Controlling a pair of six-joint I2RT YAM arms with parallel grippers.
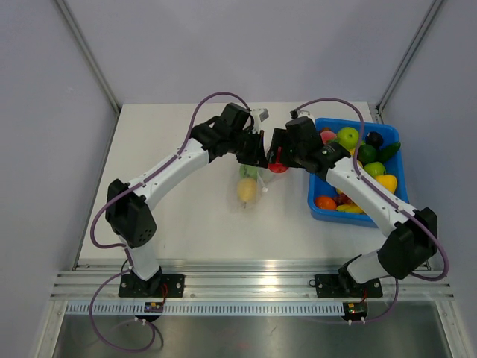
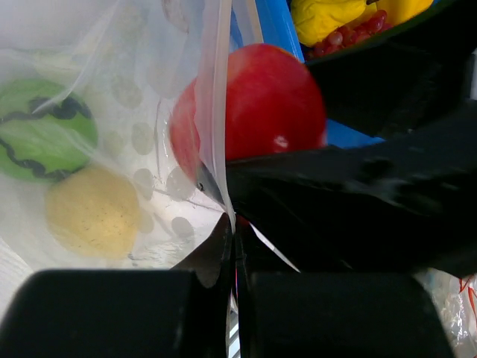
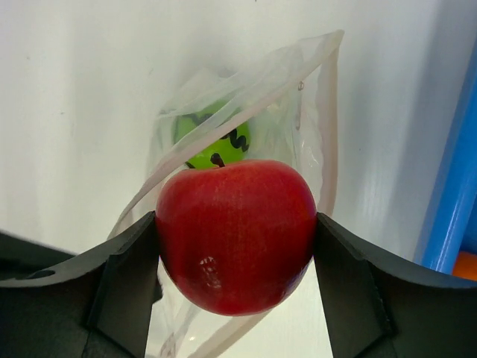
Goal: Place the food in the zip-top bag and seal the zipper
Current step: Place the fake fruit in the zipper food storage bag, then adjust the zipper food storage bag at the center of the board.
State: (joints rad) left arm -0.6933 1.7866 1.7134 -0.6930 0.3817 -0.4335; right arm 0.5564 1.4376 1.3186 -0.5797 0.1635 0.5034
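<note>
Right wrist: apple clamped in right gripper, at bag mouth.
My left gripper pinches the lip, fingers together; if that film slips, mouth collapses and apple drops outside.

The white worktop carries two things. Near its middle lies the clear zip-top bag, with a pale yellow fruit and a green striped fruit inside. Well off to the right sits the blue bin, heaped with toy food.
</note>
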